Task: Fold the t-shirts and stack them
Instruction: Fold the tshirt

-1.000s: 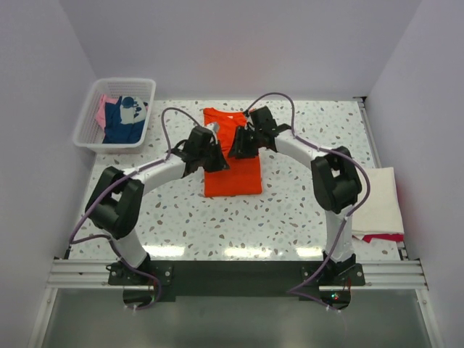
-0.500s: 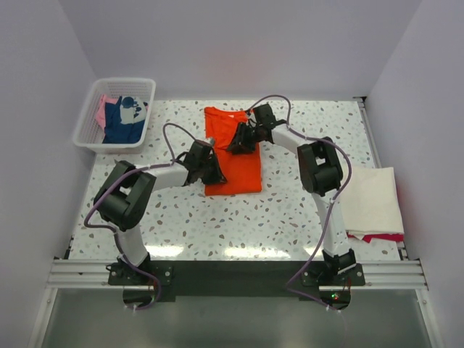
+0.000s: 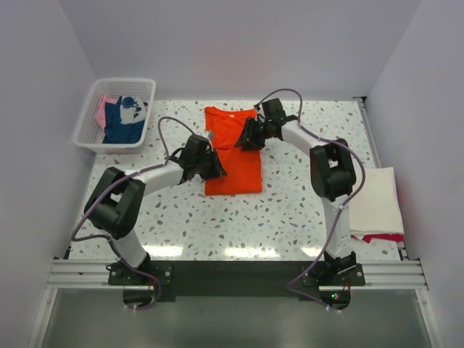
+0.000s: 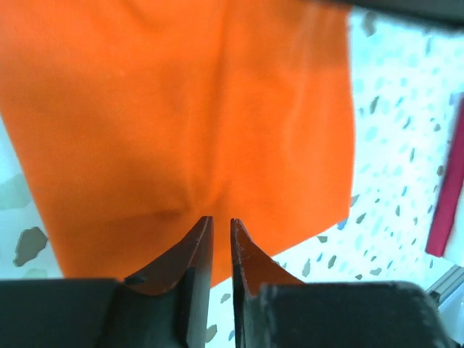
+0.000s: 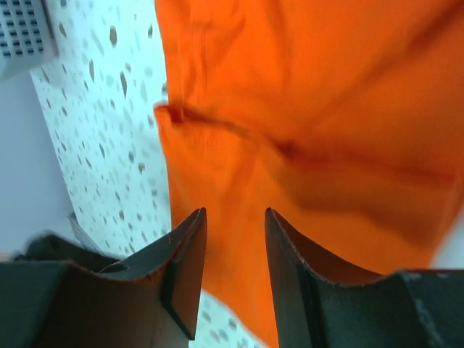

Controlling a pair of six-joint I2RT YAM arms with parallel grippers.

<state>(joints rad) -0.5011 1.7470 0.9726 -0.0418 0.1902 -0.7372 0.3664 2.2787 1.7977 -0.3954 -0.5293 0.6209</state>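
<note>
**Orange shirt half folded, more waiting**

My orange t-shirt [image 3: 232, 152] lies flat on the table [image 3: 290, 210], centre-far. Its sides are folded in to a long rectangle, and I judge the crosswise fold is not yet made. My left claw [image 4: 221, 220] is a slit apart at its near left edge. My right claw [image 5: 234, 212] is wider apart over the far right, and neither clamps cloth. A cream-white shirt [image 3: 377, 203] is stacked on a red one [image 3: 380, 237] at the right. Navy [image 3: 119, 129] and pink [image 3: 104, 110] shirts wait in the basket [image 3: 85, 123].

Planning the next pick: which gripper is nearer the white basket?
Left. The left gripper is over the orange t-shirt, right of the basket; the right gripper is farther right.
</note>
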